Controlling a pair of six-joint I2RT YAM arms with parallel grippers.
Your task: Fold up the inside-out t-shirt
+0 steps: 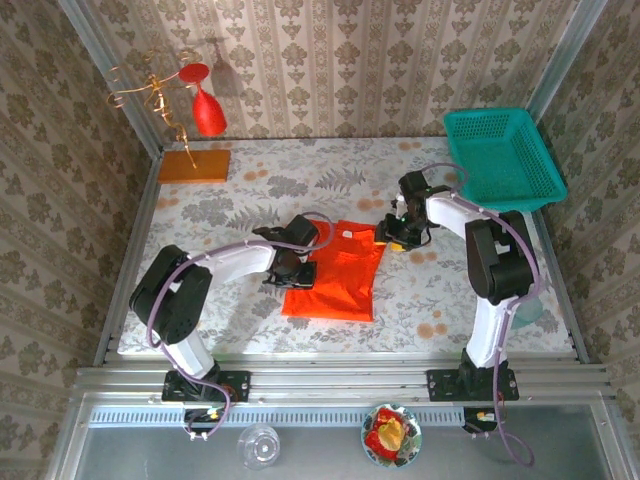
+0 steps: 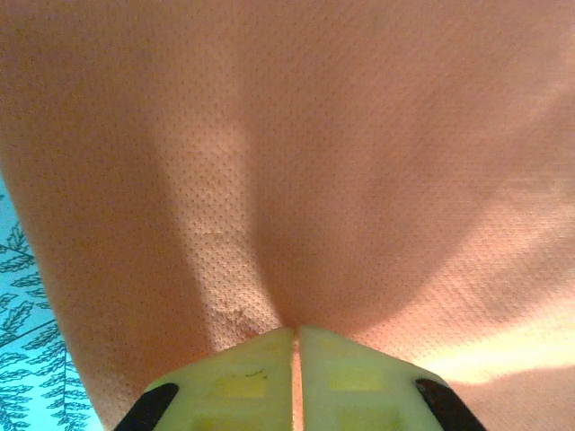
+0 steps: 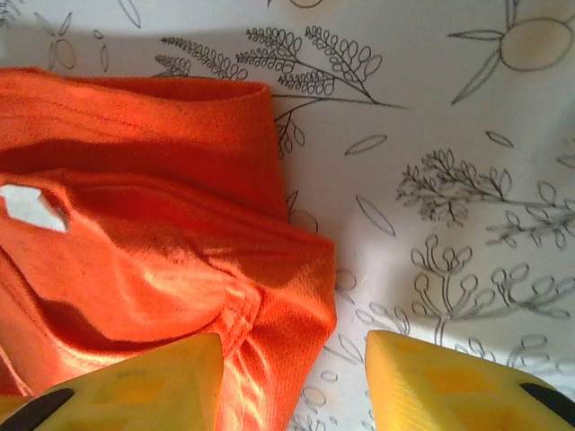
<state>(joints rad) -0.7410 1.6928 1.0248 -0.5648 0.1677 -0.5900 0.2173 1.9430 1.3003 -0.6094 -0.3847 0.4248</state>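
The inside-out t-shirt lies partly folded in the middle of the table, bright orange-red and wrinkled. My left gripper sits at its left edge. In the left wrist view the gripper is nearly shut, with a thin strip of the t-shirt showing between the fingers and cloth lying beneath them. My right gripper is at the shirt's far right corner. In the right wrist view it stands open, with a corner of the t-shirt lying between its fingers. A white label shows at the collar.
A teal basket sits at the back right. At the back left lie an orange-brown board and a wire stand with a red wine glass. A pale teal cup stands by the right arm. The floral tablecloth surrounds the shirt.
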